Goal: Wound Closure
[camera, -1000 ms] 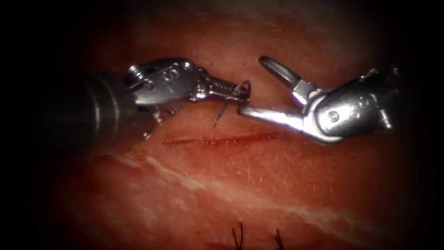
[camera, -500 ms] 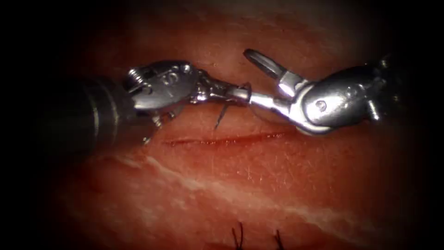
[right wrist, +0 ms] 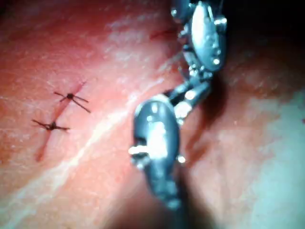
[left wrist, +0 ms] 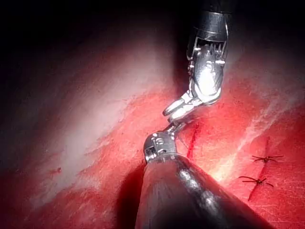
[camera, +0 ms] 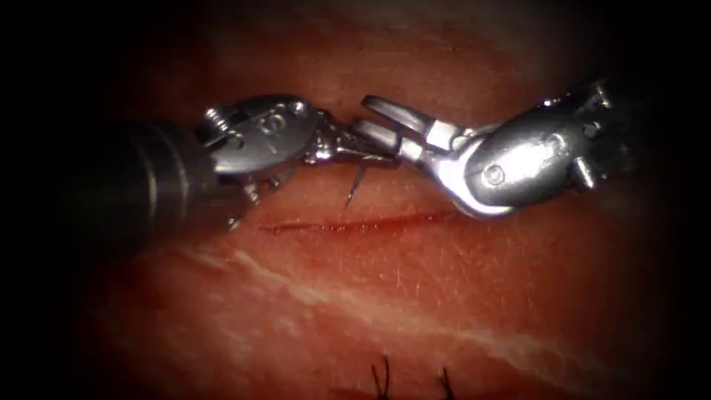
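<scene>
Left pincer [camera: 374, 152] clamped on needle [camera: 355, 184] near its rear end, point hanging free just above the cut [camera: 355, 224], clear of tissue [camera: 415, 296]; right pincer [camera: 378, 124] part-open, straddling the left pincer's tip, gripping nothing visible.

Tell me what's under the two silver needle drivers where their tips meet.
Bare tissue, with the cut just below. The curved needle, held in the left tool, hangs point-down, outside the tissue. The right tool sits open and covers the needle's upper part.
</scene>
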Robot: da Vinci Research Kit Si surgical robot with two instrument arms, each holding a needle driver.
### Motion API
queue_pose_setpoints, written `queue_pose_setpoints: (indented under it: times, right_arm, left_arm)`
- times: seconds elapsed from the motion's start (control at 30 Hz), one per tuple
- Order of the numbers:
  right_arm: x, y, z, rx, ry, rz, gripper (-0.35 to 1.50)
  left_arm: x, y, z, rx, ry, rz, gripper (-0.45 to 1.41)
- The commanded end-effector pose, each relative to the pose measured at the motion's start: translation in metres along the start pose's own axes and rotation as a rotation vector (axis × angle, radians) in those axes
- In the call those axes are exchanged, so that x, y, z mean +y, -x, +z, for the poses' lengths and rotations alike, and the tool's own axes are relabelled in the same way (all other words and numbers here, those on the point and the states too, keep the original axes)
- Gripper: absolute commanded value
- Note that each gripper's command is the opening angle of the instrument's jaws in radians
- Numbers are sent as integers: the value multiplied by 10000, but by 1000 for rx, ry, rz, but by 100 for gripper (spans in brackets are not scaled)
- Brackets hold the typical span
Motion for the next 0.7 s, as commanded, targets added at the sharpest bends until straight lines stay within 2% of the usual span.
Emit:
queue_pose_setpoints:
  times: [0.03, 0.07, 0.13, 0.17, 0.2, 0.23, 0.27, 0.43, 0.7]
  right_arm:
    - [-8, 6, -3, -4, -6, 0, -35]
    - [-7, 6, -4, -7, -11, -6, -35]
    - [-6, 7, -5, -15, -21, -13, -35]
    - [-5, 8, -6, -19, -26, -25, -35]
    - [-4, 8, -7, -22, -31, -26, -35]
    - [-2, 10, -7, -26, -58, -46, -35]
    - [-2, 10, -7, -28, -71, -59, -35]
    - [0, 15, -3, -42, -135, -89, -35]
    - [-9, 28, 14, -19, -250, -128, -35]
  left_arm:
    - [-1, 5, 8, 0, 0, -4, -45]
    - [-1, 5, 8, 0, -1, -5, -45]
    - [-1, 3, 9, 1, 1, -6, -1]
    - [-1, 3, 9, 1, 0, -6, 22]
    - [-1, 3, 8, 1, 0, -1, 56]
    - [-1, 3, 8, 1, -12, 5, 101]
    - [-1, 4, 6, 0, -26, 17, 111]
    - [1, 17, -13, -6, -61, 56, 115]
    - [4, 71, -46, -26, -134, 158, 95]
